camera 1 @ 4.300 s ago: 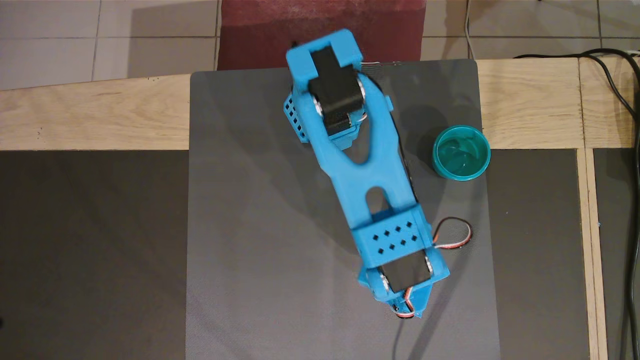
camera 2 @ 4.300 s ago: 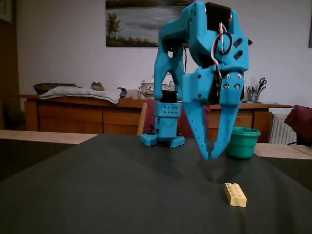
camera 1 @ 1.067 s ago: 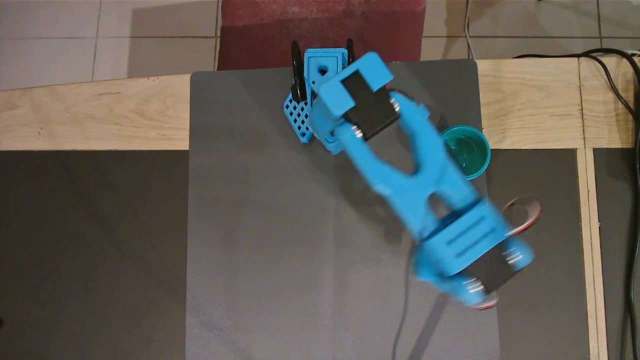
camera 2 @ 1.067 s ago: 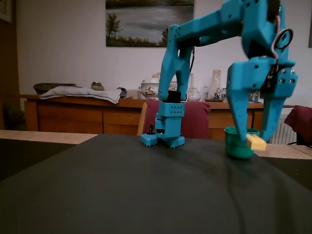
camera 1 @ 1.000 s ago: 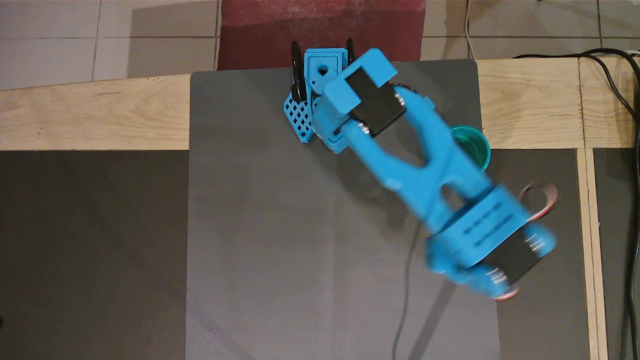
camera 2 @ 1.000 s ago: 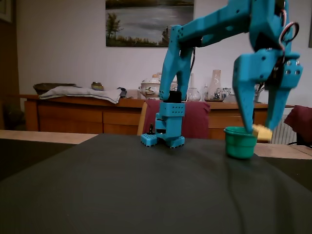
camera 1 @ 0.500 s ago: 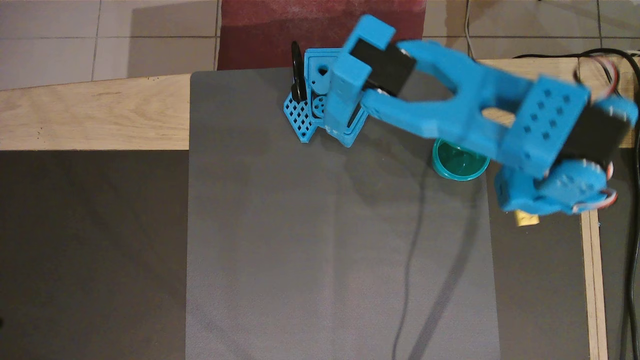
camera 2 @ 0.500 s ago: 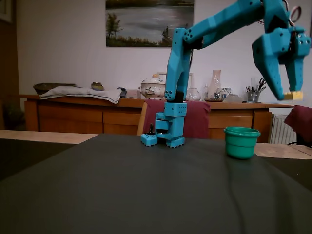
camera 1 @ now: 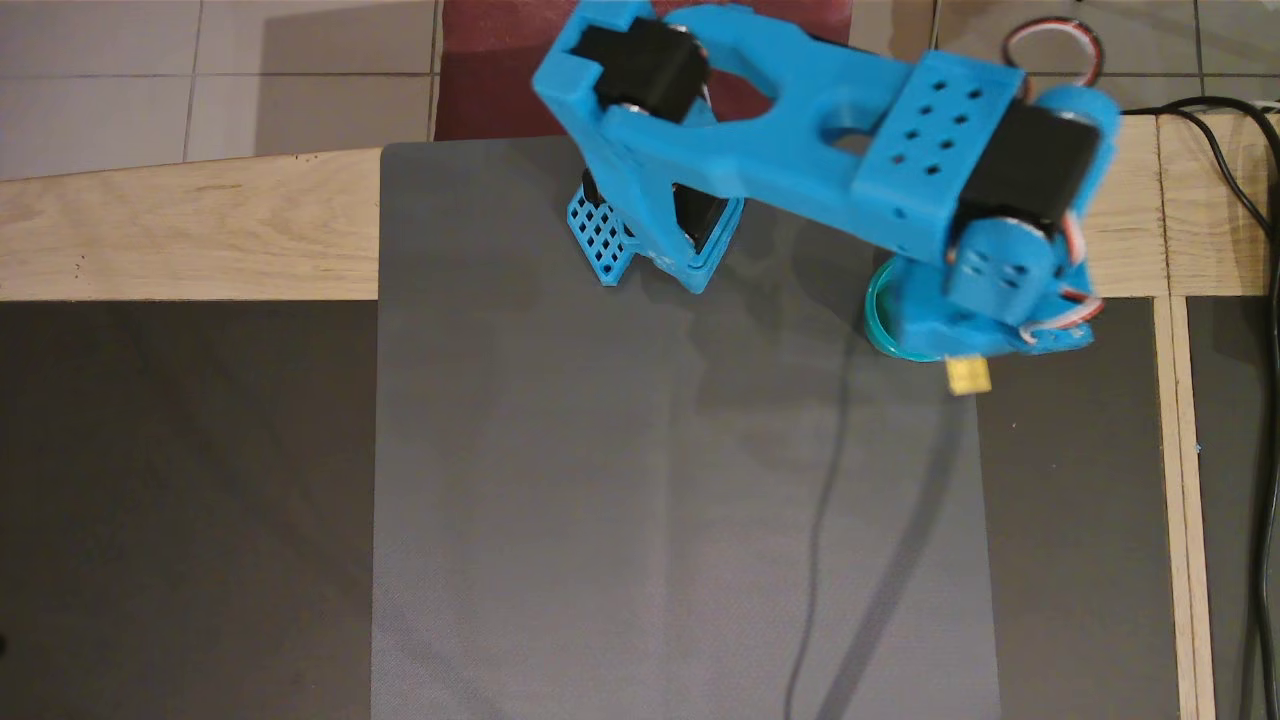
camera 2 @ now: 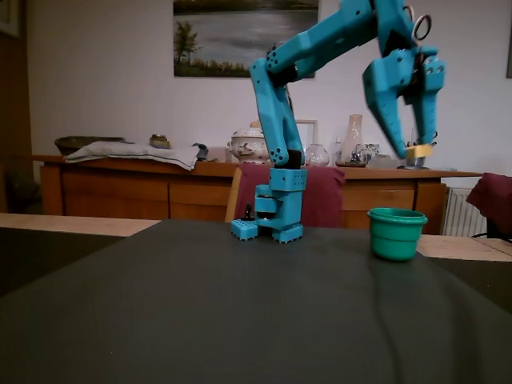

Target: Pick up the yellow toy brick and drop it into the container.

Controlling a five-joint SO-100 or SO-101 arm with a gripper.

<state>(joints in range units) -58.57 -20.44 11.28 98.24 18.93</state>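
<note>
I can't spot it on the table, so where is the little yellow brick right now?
The brick is up in the air, pinched in the gripper, above the green cup at the right of the fixed view. In the overhead view it shows just past the cup's near rim.

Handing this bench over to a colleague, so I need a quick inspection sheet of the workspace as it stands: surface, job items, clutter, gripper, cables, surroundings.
Surface: grey mat on a wooden table with dark panels.
Job items: yellow toy brick held in the air, higher than the container, which stands upright on the mat. In the overhead view the brick shows just beyond the container's rim.
Clutter: nothing seen on the mat.
Gripper: gripper raised, fingers closed on the brick.
Cables: black cable along the table's right edge in the overhead view; servo wire loop on the arm.
Surroundings: sideboard, painting, red chair.
</note>
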